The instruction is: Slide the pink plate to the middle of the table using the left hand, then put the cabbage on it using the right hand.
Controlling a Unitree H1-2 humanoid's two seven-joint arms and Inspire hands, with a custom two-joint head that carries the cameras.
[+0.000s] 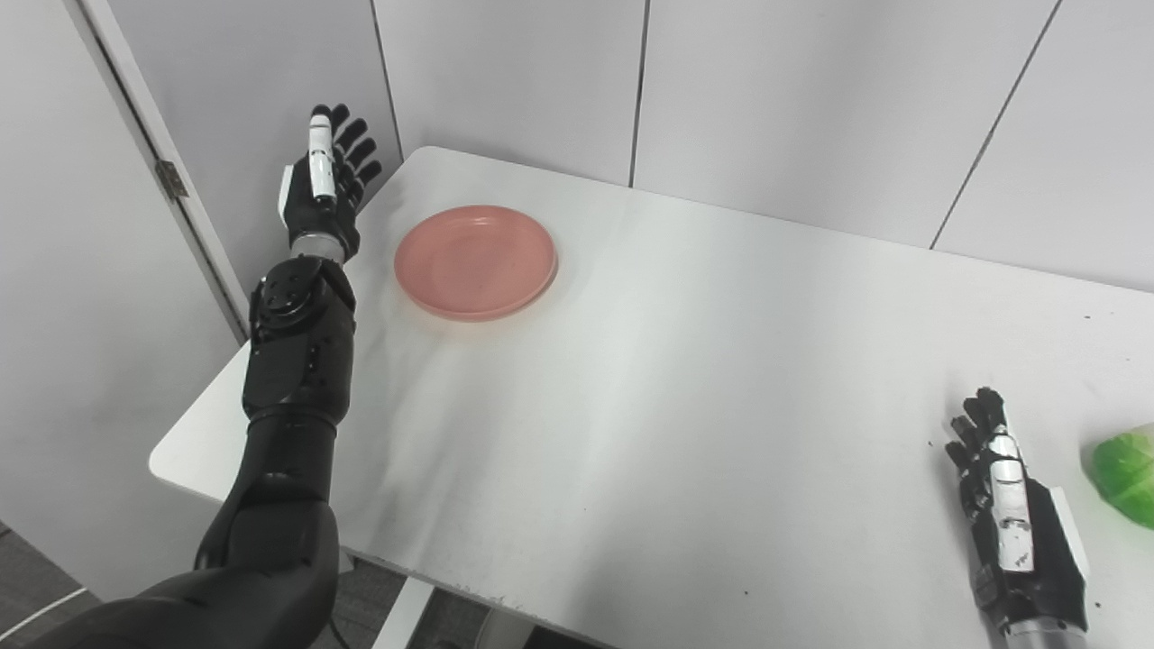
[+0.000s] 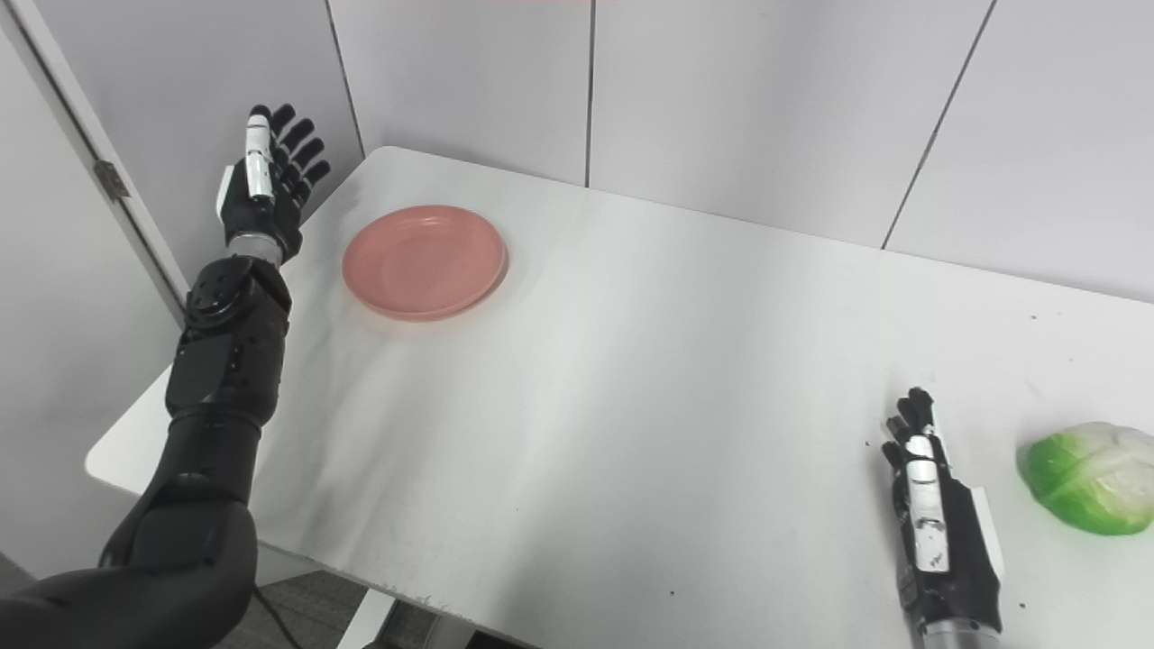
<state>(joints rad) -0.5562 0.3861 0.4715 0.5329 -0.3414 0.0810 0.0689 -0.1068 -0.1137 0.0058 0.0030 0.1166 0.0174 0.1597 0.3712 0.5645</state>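
At the far left edge of the table [image 1: 631, 433], my left hand [image 1: 322, 194] is raised off the surface beyond the table's corner, fingers spread and extended, holding nothing. It sits just beside the pink plate [image 1: 475, 261] but is not touching it.

The pink plate rests flat near the table's far left corner, well away from the middle. It looks like a shallow, rigid dish with a raised rim, probably light plastic. On this smooth white table I judge it will slide readily under a light sideways push. My assessment: contact the left rim with the fingers laid low, and push toward the centre; pressing down on the rim risks tipping it, and a fast shove risks overshoot.

My right hand [image 2: 938, 532] lies low over the near right part of the table, fingers extended and loosely apart, empty.

The cabbage [image 2: 1086, 478] sits on the table just right of that hand, not touching it; in the left eye view it is cut off by the picture's edge. It appears rounded, glossy and possibly wrapped, so I judge it slippery and inclined to roll. A wide wrap over its top, fingers on both sides, seems the sound hold.
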